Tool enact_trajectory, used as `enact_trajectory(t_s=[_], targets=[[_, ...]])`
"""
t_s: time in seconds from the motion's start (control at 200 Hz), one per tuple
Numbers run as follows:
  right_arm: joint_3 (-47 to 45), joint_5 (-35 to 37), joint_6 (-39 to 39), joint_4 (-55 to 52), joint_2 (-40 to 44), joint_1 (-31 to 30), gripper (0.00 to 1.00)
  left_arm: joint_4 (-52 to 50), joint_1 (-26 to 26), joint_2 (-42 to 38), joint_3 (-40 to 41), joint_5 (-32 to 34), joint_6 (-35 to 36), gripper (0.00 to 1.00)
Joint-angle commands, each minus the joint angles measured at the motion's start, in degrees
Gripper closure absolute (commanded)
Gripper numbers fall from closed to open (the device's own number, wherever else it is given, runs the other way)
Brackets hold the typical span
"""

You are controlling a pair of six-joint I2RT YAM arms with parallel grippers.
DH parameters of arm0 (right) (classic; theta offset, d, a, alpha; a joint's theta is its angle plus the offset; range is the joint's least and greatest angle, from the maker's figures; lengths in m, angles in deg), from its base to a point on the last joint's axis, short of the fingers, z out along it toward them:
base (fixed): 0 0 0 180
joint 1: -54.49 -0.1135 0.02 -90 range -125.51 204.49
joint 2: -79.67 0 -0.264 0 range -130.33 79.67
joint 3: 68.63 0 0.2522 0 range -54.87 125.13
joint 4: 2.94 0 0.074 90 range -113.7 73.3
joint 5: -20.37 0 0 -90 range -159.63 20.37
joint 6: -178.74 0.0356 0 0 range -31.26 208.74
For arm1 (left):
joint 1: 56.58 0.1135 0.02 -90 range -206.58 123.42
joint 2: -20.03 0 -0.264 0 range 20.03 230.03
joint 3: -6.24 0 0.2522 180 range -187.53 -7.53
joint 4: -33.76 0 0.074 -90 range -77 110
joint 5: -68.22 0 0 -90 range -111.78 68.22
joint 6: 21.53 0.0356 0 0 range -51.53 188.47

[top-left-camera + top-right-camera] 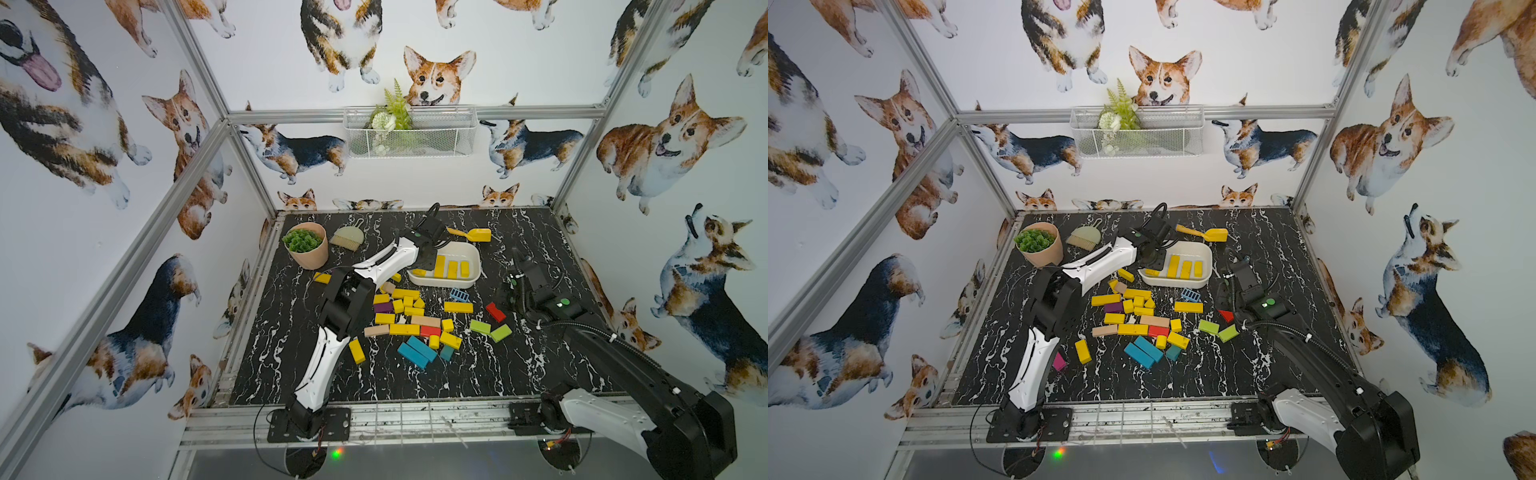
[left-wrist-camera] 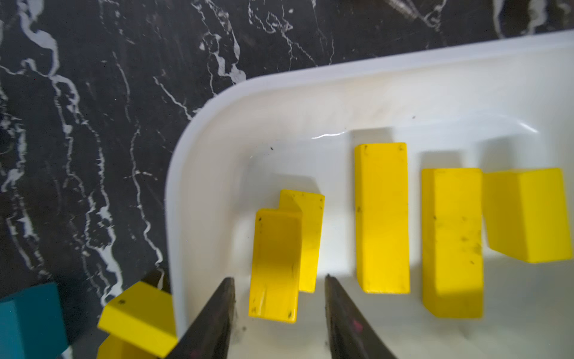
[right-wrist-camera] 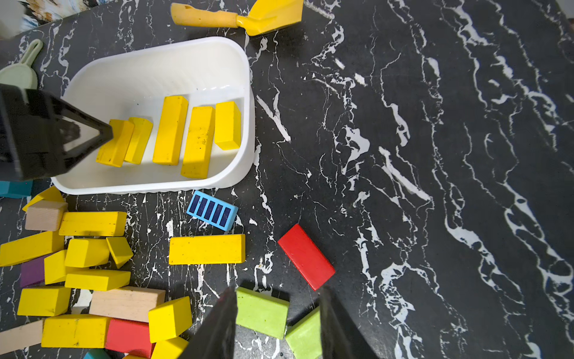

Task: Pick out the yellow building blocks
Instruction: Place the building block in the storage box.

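Observation:
Several yellow building blocks lie in the white tray at the back of the table. My left gripper hangs over the tray's left end, open. A short yellow block sits between its fingertips with a gap on each side, leaning on another yellow block. More yellow blocks lie scattered with other colours mid-table, with a long one lying apart. My right gripper is open above two green blocks, holding nothing.
A potted plant and a hand brush stand at the back left. A yellow plastic shovel lies behind the tray. Red, blue, purple and tan blocks and a blue grille piece mix with the pile.

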Motion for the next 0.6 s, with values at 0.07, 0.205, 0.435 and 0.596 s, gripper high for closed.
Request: enact_trajectory(t_s=[0.07, 0.205, 0.435, 0.596], targets=[[1.22, -1.04, -1.09, -1.94, 0.53, -0.03, 0.55, 5.87, -0.48, -12.55, 8.04, -0.62, -3.12, 0.51], [0.52, -4.49, -1.05, 0.5, -0.51, -0.4, 0.55, 8.05, -0.44, -23.71, 19.47, 1.79, -6.46, 0.51], [3.56, -6.47, -1.82, 2.12, -8.36, -3.71, 0.54, 2.38, -0.45, -41.37, 38.49, 4.7, -14.08, 0.51], [4.38, -7.17, -1.76, 3.82, -11.84, -4.66, 0.54, -4.96, -0.46, -52.17, 49.36, 4.1, -22.96, 0.51]])
